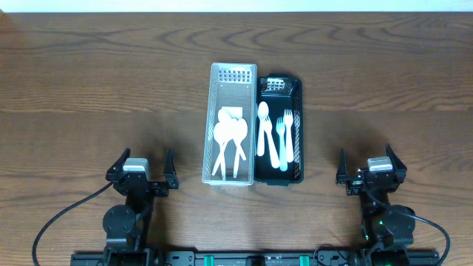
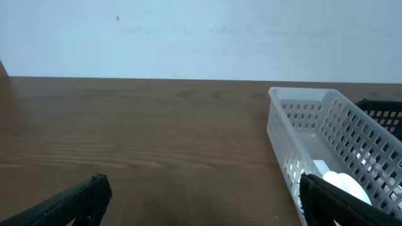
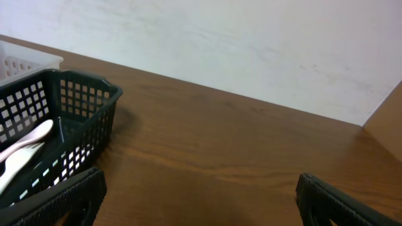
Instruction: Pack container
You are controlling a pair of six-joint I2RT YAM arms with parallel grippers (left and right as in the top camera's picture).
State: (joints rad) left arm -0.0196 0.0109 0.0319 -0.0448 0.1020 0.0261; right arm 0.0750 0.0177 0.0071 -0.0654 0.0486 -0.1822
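A white slotted basket [image 1: 211,111] stands mid-table with several white plastic spoons [image 1: 230,137] in it; its wall shows in the left wrist view [image 2: 295,144]. A black slotted basket [image 1: 298,96] touches its right side and holds a white spoon and forks [image 1: 277,137]; it shows in the right wrist view [image 3: 81,119]. My left gripper [image 1: 142,167] is open and empty near the front edge, left of the baskets. My right gripper [image 1: 372,167] is open and empty, right of the baskets.
The brown wooden table [image 1: 89,81] spreads around both baskets. A pale wall [image 2: 201,37] stands behind the table's far edge. Both arm bases sit at the front edge.
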